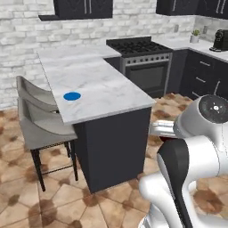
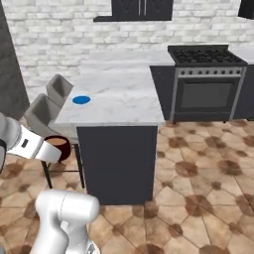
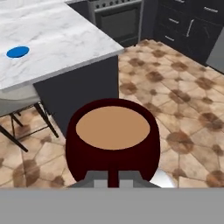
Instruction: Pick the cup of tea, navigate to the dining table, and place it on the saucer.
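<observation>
The end effector point(image 3: 113, 181) is closed around the cup of tea point(image 3: 112, 139) and holds it up in the air, above the floor point(image 3: 183, 87). In the hand view the cup sits just in front of the end effector, upright, with flat tan tea point(image 3: 113, 127) almost up to its dark red rim. In the right base view the cup point(image 2: 58, 147) shows at the end of the white arm point(image 2: 30, 144), lower than the tabletop point(image 2: 124, 99) and off its near corner, in front of the stools.

The saucer point(image 1: 72, 95) is a small blue disc lying flat on the tabletop, near the edge where the stools are. The cup is well apart from the saucer and not yet over the tabletop.

The tabletop is white marble with grey lines, on a dark base point(image 1: 113, 147). 2 grey stools point(image 1: 38, 120) stand just beside the tabletop, on the saucer's side. A black stove point(image 1: 142, 62) with an oven door stands past the tabletop, against the white brick wall point(image 2: 59, 34). The floor around the tabletop has brown and tan tiles.
</observation>
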You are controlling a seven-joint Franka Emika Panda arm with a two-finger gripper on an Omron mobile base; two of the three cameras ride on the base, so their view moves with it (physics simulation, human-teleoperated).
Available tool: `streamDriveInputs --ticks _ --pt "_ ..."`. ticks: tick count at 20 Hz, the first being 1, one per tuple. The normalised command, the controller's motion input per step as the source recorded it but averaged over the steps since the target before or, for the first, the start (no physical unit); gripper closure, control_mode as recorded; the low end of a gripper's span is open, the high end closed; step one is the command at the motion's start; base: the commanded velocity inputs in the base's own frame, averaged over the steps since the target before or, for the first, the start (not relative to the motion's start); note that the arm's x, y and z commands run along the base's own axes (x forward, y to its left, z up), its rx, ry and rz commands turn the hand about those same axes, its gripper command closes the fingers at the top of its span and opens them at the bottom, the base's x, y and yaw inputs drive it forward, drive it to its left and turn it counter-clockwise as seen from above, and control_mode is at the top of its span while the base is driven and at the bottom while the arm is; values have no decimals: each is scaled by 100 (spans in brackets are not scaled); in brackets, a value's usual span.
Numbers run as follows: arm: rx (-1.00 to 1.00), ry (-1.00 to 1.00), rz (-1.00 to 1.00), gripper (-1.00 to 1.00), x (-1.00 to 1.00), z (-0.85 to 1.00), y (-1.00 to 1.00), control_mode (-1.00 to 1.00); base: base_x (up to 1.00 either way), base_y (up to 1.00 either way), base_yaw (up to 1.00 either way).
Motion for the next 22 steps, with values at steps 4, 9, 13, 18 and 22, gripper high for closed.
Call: streamDriveInputs --ticks 4,9,13,18,22 --pt "0 0 0 100 0 0 0 100 18 90 -47" --pt "0 0 0 100 0 0 0 100 7 97 -44" --pt "0 0 0 100 0 0 0 100 2 96 -41" --pt "0 0 0 100 0 0 0 100 2 99 -39" --pt "0 0 0 100 0 0 0 100 11 100 -38"
